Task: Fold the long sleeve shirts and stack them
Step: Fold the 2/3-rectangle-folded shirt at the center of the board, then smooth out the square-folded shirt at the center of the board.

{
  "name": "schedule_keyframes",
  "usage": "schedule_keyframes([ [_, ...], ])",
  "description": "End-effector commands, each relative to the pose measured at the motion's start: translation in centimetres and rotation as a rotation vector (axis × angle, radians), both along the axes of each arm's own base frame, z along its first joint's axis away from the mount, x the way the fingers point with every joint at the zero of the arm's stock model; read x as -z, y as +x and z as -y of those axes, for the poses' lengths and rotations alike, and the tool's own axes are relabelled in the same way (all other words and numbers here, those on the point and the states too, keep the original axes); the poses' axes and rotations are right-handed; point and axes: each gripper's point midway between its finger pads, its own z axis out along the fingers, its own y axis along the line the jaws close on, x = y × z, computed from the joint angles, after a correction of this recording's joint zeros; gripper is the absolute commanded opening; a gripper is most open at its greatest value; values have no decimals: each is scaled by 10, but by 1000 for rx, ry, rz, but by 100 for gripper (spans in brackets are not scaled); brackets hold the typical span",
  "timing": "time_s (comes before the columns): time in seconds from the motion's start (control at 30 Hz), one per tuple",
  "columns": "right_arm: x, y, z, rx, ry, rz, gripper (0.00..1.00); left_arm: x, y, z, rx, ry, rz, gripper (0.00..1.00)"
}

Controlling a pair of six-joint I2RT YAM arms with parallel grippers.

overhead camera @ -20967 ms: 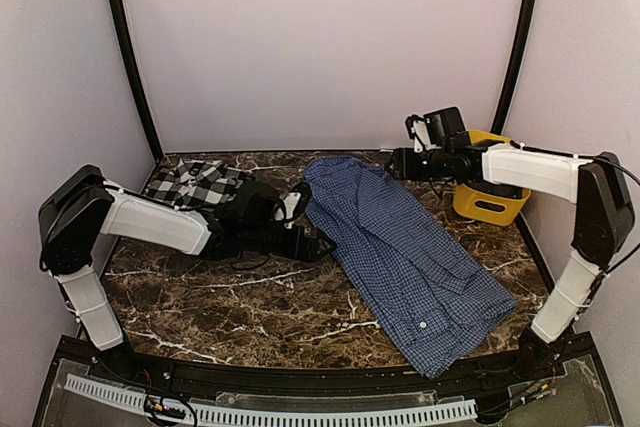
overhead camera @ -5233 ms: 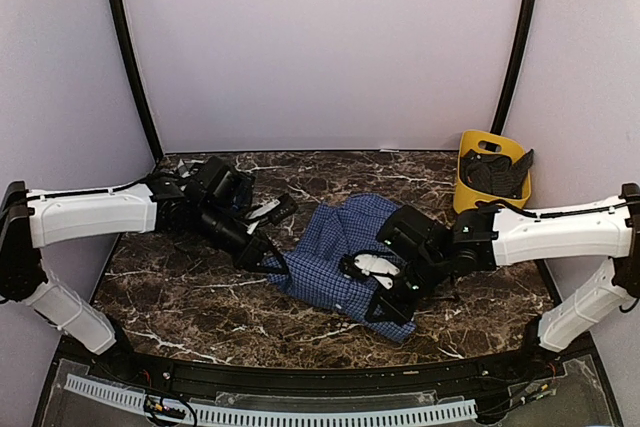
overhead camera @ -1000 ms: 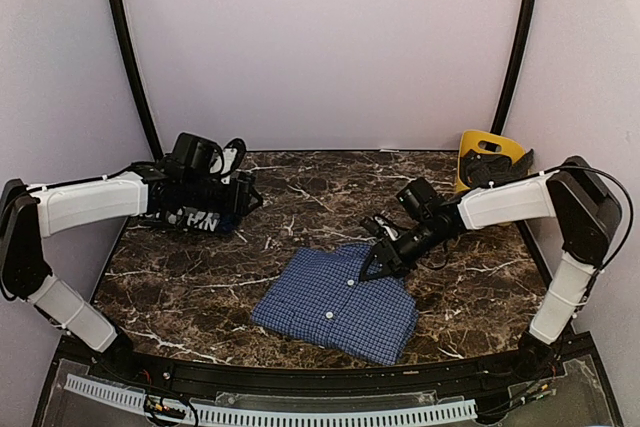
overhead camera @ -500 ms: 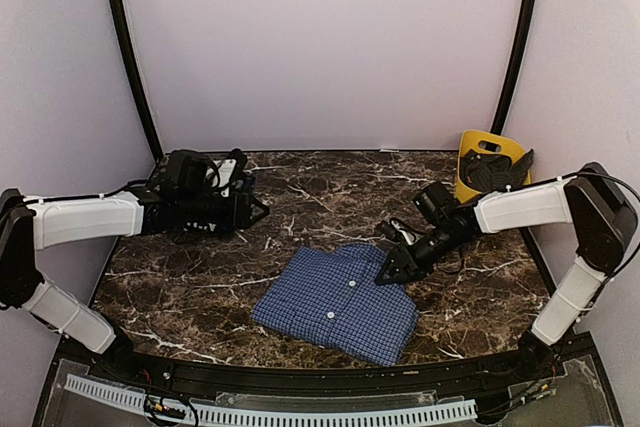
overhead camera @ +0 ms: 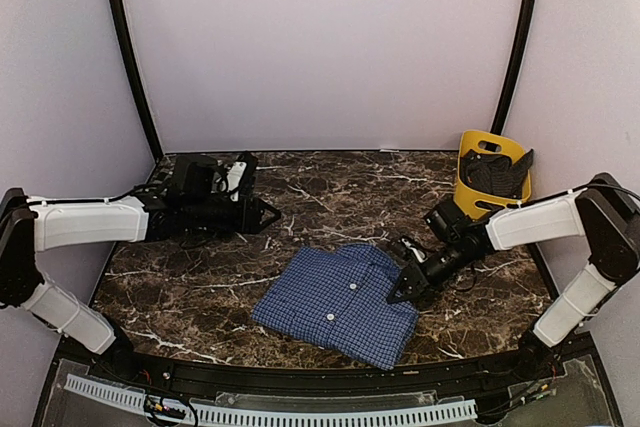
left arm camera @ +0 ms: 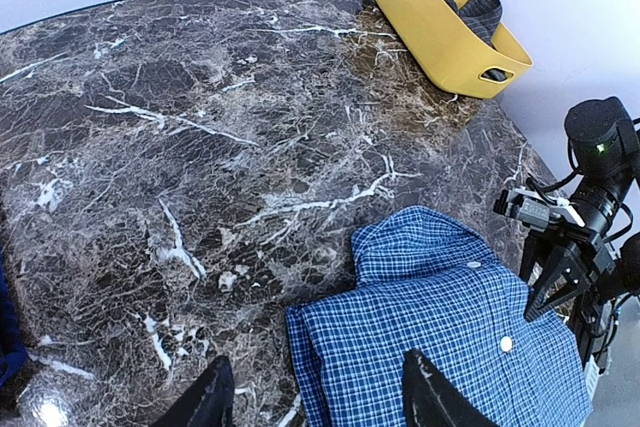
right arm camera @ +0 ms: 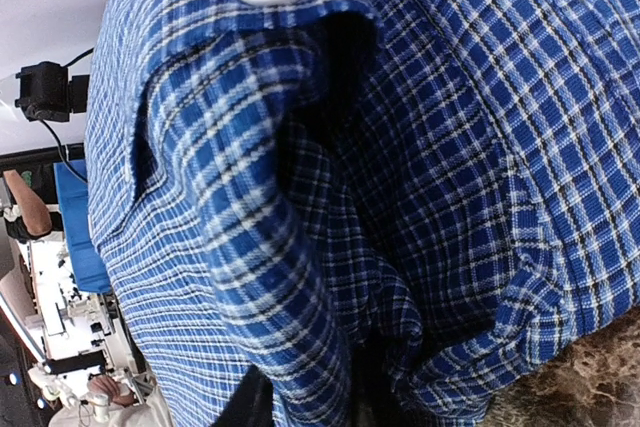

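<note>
Right claw [overhead camera: 398,295] parted at the blue shirt [overhead camera: 335,305] edge, arm stretched low; left claw [left arm camera: 317,379] spread, empty.

**Marble table: one folded shirt, one bin**

The table [overhead camera: 200,287] is a dark brown marble slab with white veins. The blue checked shirt [overhead camera: 335,302] lies flat on it, folded into a rough rectangle with its collar and buttons facing up. It lies just left of the right claw [overhead camera: 400,294], whose tips are at its right edge. It lies ahead of and nearer than the left claw [overhead camera: 268,215]. The yellow bin [overhead camera: 480,205] stands on the far right corner, behind the right claw and well apart from the shirt. A sliver of navy cloth [left arm camera: 5,337] lies on the marble to the left claw's left, too little showing to identify.
</note>
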Motion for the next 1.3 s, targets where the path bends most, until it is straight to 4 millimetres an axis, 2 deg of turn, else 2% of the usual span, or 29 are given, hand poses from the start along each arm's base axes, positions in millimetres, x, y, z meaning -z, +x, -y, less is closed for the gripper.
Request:
schedule_keyframes([
  [0.0, -19, 4, -2, 5, 45, 51, 12, -6, -3, 9, 25, -13, 24, 56],
  [0.1, -36, 7, 0, 13, 48, 94, 2, -6, -9, 14, 46, -13, 37, 56],
  [0.23, -46, 14, 9, 40, -11, 137, 0, -5, -18, 21, 70, -33, 52, 55],
  [0.33, -39, 22, 21, 69, -75, 154, 0, -3, -26, 27, 94, -53, 60, 55],
  [0.5, -7, 34, 43, 132, -221, 123, 0, 3, -42, 51, 167, -74, 70, 55],
  [0.6, 10, 43, 61, 183, -356, 130, 10, 18, -49, 64, 202, -60, 49, 56],
  [0.7, 18, 47, 69, 207, -418, 136, 23, 29, -57, 82, 243, -62, 33, 55],
  [0.8, 13, 52, 74, 227, -451, 172, 32, 53, -63, 97, 276, -27, 0, 56],
  [0.83, 9, 54, 76, 234, -463, 191, 35, 53, -66, 105, 288, -21, 7, 56],
  [0.87, 5, 56, 78, 243, -477, 210, 38, 65, -70, 109, 299, 5, -11, 55],
  [0.93, -6, 59, 81, 250, -497, 250, 41, 76, -67, 114, 278, 49, -3, 55],
  [1.0, -21, 62, 75, 252, -475, 298, 43, 87, -65, 114, 251, 96, 9, 55],
  [1.13, -52, 54, 31, 193, -295, 352, 42, 99, -61, 113, 210, 175, 62, 55],
  [1.2, -58, 44, 9, 154, -213, 348, 40, 102, -59, 113, 203, 201, 93, 55],
  [1.27, -55, 32, -7, 120, -171, 329, 40, 107, -61, 113, 208, 219, 108, 55],
])
